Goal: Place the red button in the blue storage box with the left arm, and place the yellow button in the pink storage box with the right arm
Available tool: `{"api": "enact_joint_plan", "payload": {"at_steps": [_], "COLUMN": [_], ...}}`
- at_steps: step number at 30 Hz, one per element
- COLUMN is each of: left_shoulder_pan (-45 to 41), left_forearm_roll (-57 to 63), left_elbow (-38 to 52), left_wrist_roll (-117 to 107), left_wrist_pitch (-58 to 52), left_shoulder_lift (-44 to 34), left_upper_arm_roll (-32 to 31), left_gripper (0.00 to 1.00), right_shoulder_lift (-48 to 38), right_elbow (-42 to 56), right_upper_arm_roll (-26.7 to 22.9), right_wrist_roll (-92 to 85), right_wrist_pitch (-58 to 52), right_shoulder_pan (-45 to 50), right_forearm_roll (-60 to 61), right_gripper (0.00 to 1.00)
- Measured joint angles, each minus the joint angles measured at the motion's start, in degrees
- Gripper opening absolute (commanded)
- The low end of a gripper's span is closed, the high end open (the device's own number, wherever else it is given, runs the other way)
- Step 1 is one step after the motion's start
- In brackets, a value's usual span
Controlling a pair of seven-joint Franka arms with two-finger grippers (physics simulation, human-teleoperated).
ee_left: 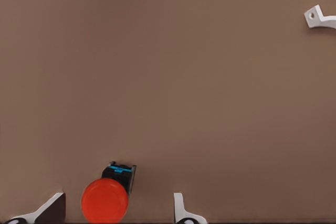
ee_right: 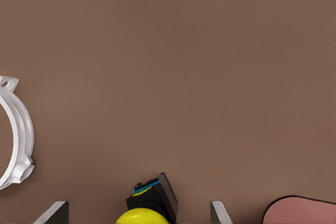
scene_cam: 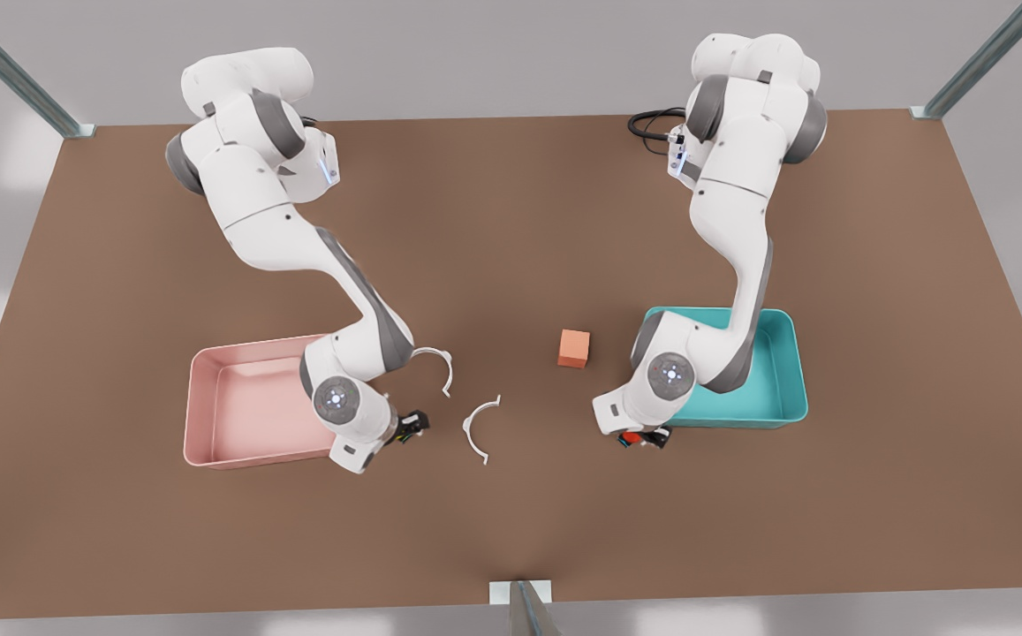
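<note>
Red button (ee_left: pixel 105 200) lay on the table between the left gripper's (ee_left: pixel 118 209) spread fingers; yellow button (ee_right: pixel 143 215) likewise under the right gripper (ee_right: pixel 139 212). Both should centre, then close squarely.

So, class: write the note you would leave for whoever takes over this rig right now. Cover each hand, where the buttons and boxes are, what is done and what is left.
Left hand: open, fingers either side of the red button, which lies on the table just in front of the blue storage box.
Right hand: open, straddling the yellow button, on the table beside the pink storage box.
Done: both hands lined up over their buttons.
Left: close, lift, and drop red into blue, yellow into pink.
Two white curved brackets and an orange cube lie between the boxes; leave them alone.
</note>
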Motion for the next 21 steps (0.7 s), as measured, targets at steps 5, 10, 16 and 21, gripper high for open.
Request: {"api": "enact_joint_plan", "payload": {"at_steps": [5, 10, 16, 21], "left_shoulder_pan": [0.2, 0.2, 0.2, 0.2], "left_forearm_roll": [-0.1, 0.1, 0.2, 0.4], "left_elbow": [-2.6, -2.0, -1.4, -1.1], "left_wrist_roll": [1.2, 2.1, 2.9, 3.4], "left_wrist_pitch": [-0.1, 0.2, 1.7, 2.8], "left_shoulder_lift": [0.7, 2.4, 2.7, 2.9], "left_upper_arm_roll": [0.0, 0.0, 0.1, 0.2], "left_gripper": [1.0, 1.0, 1.0, 0.71], "right_shoulder_lift": [0.0, -0.1, -0.1, 0.0], "right_elbow": [-2.1, -3.5, -4.5, -4.7], "right_upper_arm_roll": [0.1, 0.5, 0.5, 0.5], "right_wrist_roll": [0.6, 1.0, 1.2, 1.3], "right_wrist_pitch": [0.6, 0.5, -0.3, -0.1], "right_shoulder_pan": [-0.1, 0.0, -0.5, -0.5], "right_forearm_roll": [0.3, 0.4, 0.3, 0.2], "right_gripper": [1.0, 1.0, 1.0, 1.0]}}
